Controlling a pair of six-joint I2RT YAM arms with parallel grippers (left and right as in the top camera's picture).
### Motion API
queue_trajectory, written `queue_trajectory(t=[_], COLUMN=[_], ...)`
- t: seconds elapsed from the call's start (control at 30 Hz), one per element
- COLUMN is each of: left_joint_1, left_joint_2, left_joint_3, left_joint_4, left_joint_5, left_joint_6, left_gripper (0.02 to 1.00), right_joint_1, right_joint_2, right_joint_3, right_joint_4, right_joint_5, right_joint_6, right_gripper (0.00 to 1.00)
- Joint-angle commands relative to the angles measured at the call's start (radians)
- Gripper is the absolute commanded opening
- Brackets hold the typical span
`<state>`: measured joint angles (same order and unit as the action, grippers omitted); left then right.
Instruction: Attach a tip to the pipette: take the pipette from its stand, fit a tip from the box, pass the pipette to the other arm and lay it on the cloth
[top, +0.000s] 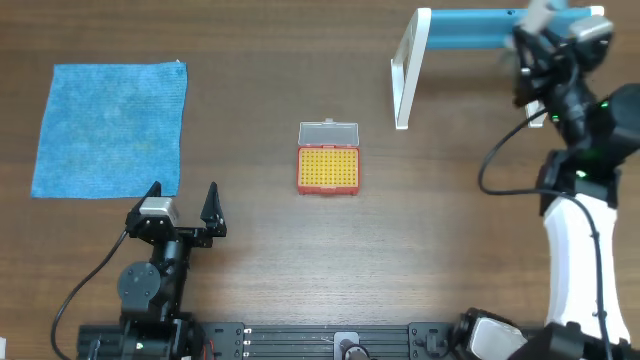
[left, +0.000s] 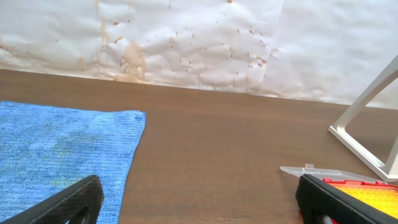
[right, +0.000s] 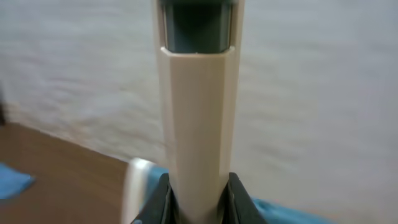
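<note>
The cream pipette (right: 199, 124) stands upright between the fingers of my right gripper (right: 199, 202), which is shut on its body. From above, that gripper (top: 537, 55) is at the blue-topped stand (top: 468, 28) in the far right corner, with the pipette's pale head (top: 538, 16) by the stand's top bar. The tip box (top: 328, 168), lid open and showing a yellow rack, sits mid-table. A blue cloth (top: 110, 128) lies flat at the far left. My left gripper (top: 183, 197) hovers open near the cloth's near corner, holding nothing.
The stand's white upright plate (top: 404, 72) faces the table's middle. In the left wrist view the cloth (left: 62, 149), the tip box (left: 364, 191) and the stand's foot (left: 364, 134) lie ahead, with a white papered wall (left: 205, 43) behind.
</note>
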<state>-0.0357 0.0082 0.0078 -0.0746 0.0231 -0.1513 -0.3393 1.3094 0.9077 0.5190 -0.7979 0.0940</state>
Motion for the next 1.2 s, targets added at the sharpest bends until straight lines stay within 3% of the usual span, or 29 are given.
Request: queue_trajectory(t=[0.03,0.13,0.2,0.33,0.53,0.73,0.9,1.2], left_joint_1=[0.001,0.001,0.001,0.001,0.001,0.001,0.001,0.001], left_joint_2=[-0.005,-0.005,-0.005,-0.005,-0.005,-0.005,-0.005,-0.005], left_joint_3=[-0.002,-0.002,-0.002,-0.002,-0.002,-0.002,-0.002,-0.002], left_joint_4=[-0.006,-0.006,-0.006,-0.006,-0.006,-0.006,-0.006,-0.006], left_joint_5=[-0.011,-0.011,-0.011,-0.011,-0.011,-0.011,-0.011,-0.011], left_joint_6=[0.01,0.01,0.01,0.01,0.01,0.01,0.01,0.01], left_gripper=[0.996,0.996,0.996,0.996,0.996,0.996,0.996,0.996], right_joint_1=[0.235,0.434,0.568,0.668,0.683,0.683,0.683,0.683], right_joint_2=[-0.056,-0.053,-0.048,-0.048,-0.016,0.193,0.277,0.36], right_joint_3=[-0.09,-0.159,-0.231,-0.397,-0.508,-0.508,-0.507,-0.463], right_joint_4=[0.108,0.153,0.197,0.431,0.506,0.746,0.767,0.793], right_joint_5=[-0.136,-0.115,-0.054,0.022,0.073,0.074,0.137,0.138], right_joint_6=[0.089,0.089,0.085,0.087,0.089,0.089,0.086,0.055], right_gripper=[0.077,0.077,0.077,0.077,0.077,0.077,0.077,0.077])
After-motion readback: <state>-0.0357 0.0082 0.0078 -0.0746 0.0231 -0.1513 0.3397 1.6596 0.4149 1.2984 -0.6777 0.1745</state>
